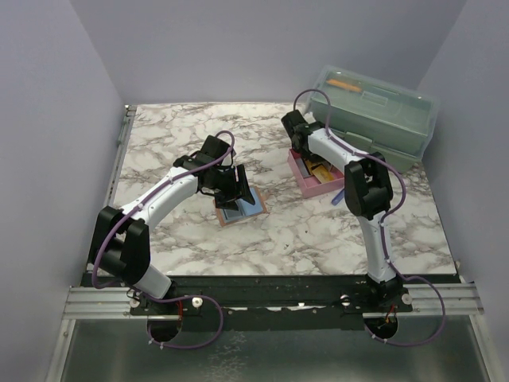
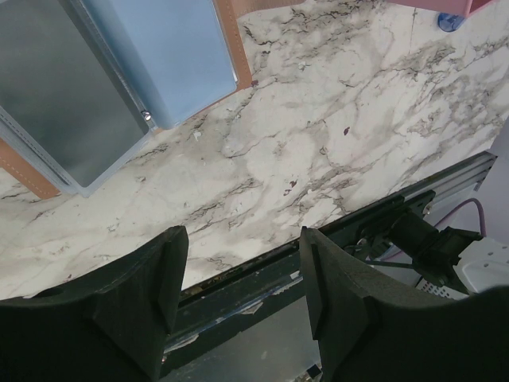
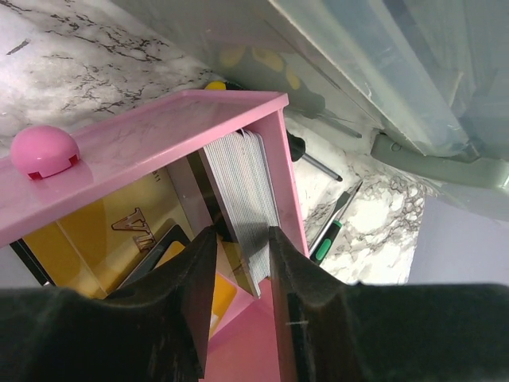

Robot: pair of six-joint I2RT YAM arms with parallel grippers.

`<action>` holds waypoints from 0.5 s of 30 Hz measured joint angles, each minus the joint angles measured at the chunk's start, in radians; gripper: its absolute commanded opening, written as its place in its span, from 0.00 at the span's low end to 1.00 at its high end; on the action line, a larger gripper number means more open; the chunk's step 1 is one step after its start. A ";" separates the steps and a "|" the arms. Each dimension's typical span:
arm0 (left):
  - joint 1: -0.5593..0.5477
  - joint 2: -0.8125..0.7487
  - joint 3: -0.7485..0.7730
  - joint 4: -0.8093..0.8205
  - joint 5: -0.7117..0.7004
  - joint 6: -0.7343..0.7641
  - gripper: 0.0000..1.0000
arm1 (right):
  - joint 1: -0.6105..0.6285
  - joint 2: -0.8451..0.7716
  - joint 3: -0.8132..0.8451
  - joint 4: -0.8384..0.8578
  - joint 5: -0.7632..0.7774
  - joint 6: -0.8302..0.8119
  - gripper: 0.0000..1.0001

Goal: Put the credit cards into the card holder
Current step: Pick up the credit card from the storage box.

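Observation:
The reddish-brown card holder [image 1: 238, 213] lies open on the marble table with a blue card [image 1: 248, 207] and a grey card [image 1: 232, 212] on it. They also show in the left wrist view, blue [image 2: 171, 56] and grey [image 2: 64, 95], with the holder's brown edge [image 2: 231, 40]. My left gripper [image 1: 231, 185] [image 2: 242, 235] hovers just above and beside the holder, open and empty. My right gripper [image 1: 306, 159] [image 3: 238, 235] reaches into the pink tray [image 3: 159, 127]. It straddles grey-white cards [image 3: 242, 191] leaning on the tray wall, with a gap at the left finger. Yellow-orange cards [image 3: 79, 247] lie in the tray.
The pink tray [image 1: 318, 189] sits right of centre, with the large grey-green toolbox [image 1: 374, 119] behind it. A blue-handled screwdriver [image 1: 338, 196] lies by the tray. A green-handled screwdriver [image 3: 326, 243] lies between tray and toolbox. A pink knob [image 3: 44, 151] sits on the tray's rim.

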 measured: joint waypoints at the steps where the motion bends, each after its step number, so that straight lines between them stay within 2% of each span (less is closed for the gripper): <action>1: 0.000 0.000 0.000 0.000 0.000 0.000 0.64 | 0.000 0.000 0.000 0.000 0.002 0.000 0.33; 11: 0.000 0.000 0.000 0.000 0.000 0.000 0.64 | 0.003 -0.021 -0.010 0.002 0.018 -0.003 0.32; 15: 0.000 0.000 0.000 0.000 0.000 0.000 0.64 | 0.004 -0.037 -0.010 0.003 0.018 -0.005 0.23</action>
